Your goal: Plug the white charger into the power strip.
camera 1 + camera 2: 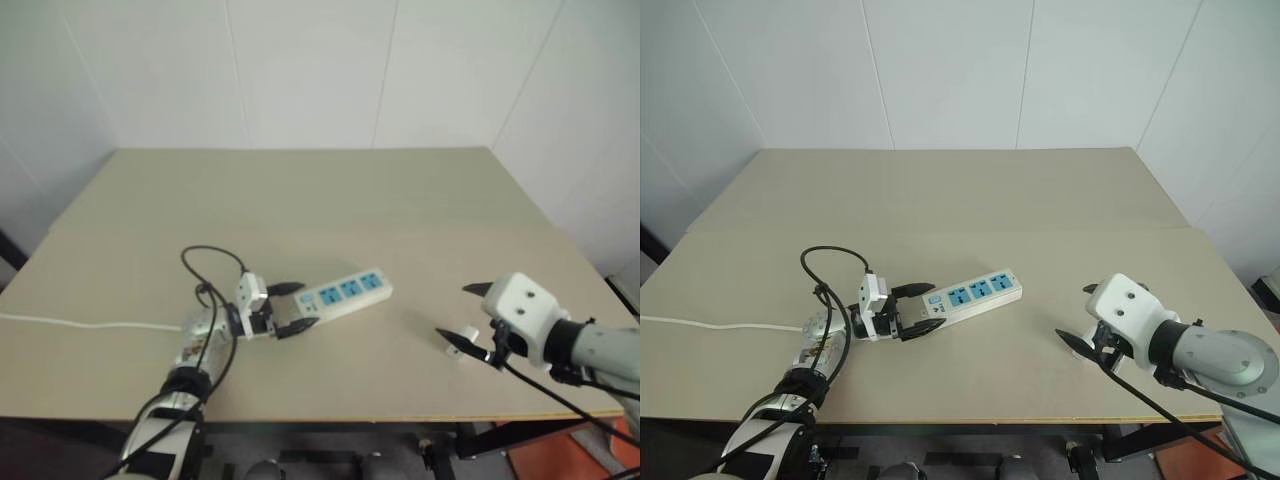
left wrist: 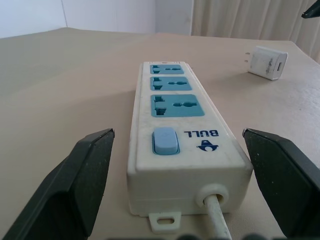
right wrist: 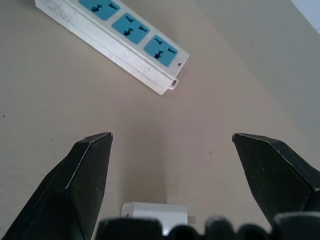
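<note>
The white charger (image 2: 268, 62) lay on the table (image 1: 970, 190), on its side with its prongs showing, off the far end of the power strip (image 1: 973, 292) and apart from it, toward the robot's right. It sat directly under the right pincer (image 1: 1088, 317), between that pincer's two black fingers, which stood spread wide and touched nothing. In the right wrist view the charger's white body (image 3: 155, 211) showed low between the fingers, with the table bare around it.

The power strip lay flat near the middle of the table's near half, angled, its three blue sockets facing up in a row and its switch end toward the robot's left. The left pincer (image 1: 921, 306) pointed level along the table at that switch end, its fingers spread wide on either side of the strip's end without gripping it. The strip's white cord (image 1: 720, 324) ran off to the left across the table.
</note>
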`<state>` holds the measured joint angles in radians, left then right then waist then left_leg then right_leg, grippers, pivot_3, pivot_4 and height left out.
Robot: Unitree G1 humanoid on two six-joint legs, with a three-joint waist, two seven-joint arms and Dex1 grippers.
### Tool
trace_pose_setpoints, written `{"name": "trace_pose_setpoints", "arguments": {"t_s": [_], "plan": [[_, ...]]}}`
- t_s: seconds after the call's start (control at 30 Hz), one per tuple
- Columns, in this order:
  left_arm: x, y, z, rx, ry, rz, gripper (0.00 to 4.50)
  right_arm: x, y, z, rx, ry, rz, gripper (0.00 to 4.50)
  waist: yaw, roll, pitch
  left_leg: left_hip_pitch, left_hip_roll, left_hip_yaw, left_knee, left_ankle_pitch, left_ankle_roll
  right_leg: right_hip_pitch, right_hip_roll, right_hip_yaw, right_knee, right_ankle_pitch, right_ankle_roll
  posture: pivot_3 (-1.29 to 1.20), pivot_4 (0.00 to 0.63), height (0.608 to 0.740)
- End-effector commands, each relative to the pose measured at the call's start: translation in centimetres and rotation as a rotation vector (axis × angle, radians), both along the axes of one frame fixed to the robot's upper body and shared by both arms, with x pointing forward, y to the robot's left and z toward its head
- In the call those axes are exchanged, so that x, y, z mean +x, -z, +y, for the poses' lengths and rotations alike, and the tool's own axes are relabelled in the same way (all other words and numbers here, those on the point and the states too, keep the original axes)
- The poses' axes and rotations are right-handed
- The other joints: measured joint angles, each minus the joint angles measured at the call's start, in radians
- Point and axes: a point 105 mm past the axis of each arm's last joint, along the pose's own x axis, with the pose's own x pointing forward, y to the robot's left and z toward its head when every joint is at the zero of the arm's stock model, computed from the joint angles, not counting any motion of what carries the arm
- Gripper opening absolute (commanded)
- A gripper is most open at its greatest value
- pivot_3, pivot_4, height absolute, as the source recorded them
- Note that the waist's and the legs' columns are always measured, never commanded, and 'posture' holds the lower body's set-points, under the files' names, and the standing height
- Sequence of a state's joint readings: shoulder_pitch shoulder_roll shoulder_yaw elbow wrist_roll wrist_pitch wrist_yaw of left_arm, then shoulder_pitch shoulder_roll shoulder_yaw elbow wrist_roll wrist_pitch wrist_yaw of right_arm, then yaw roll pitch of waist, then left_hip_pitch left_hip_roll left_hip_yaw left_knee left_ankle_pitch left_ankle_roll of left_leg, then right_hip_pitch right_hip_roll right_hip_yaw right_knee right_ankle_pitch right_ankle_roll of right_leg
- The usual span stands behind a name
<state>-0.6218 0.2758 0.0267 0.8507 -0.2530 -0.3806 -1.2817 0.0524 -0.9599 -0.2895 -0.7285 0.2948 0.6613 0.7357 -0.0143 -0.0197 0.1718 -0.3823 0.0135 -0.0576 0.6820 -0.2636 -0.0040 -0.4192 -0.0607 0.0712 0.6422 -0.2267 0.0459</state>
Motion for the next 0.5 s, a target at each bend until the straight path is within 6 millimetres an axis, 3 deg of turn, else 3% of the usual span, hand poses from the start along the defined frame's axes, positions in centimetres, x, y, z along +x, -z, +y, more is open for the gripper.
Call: {"name": "trace_pose_setpoints", "arguments": {"t_s": [0.03, 0.1, 0.27, 0.5], "plan": [[-0.15, 0.78, -0.28, 0.038, 0.01, 0.011, 4.49, 0.01, -1.3, -0.04, -0.011, 0.009, -0.064, 4.5, 0.0, 0.0, -0.001, 0.0, 0.0, 0.0, 0.0, 0.0, 0.0, 0.0, 0.0, 0.0, 0.0, 0.0, 0.0, 0.0, 0.15, 0.74], [-0.26, 1.11, -0.31, 0.054, 0.017, 0.021, 4.49, 0.04, -1.33, -0.04, -0.011, 0.009, -0.065, 4.5, 0.0, 0.0, -0.002, 0.0, 0.0, 0.0, 0.0, 0.0, 0.0, 0.0, 0.0, 0.0, 0.0, 0.0, 0.0, 0.0, 0.15, 0.74], [-0.1, 1.28, -0.53, 0.063, -0.004, 0.014, 3.31, 0.09, -1.29, -0.01, -0.01, 0.009, -0.066, 4.5, 0.0, 0.0, -0.004, 0.001, 0.0, 0.0, 0.0, 0.0, 0.0, 0.001, 0.0, 0.0, 0.0, 0.0, 0.0, 0.0, 0.15, 0.74], [-0.42, 1.36, -0.39, 0.094, 0.036, 0.007, 3.23, 0.11, -1.77, -0.14, -0.023, 0.005, -0.057, 4.5, 0.001, -0.001, -0.006, 0.002, 0.0, 0.0, 0.0, 0.0, 0.0, 0.002, 0.0, 0.0, 0.0, 0.0, 0.0, 0.0, 0.15, 0.74]]}}
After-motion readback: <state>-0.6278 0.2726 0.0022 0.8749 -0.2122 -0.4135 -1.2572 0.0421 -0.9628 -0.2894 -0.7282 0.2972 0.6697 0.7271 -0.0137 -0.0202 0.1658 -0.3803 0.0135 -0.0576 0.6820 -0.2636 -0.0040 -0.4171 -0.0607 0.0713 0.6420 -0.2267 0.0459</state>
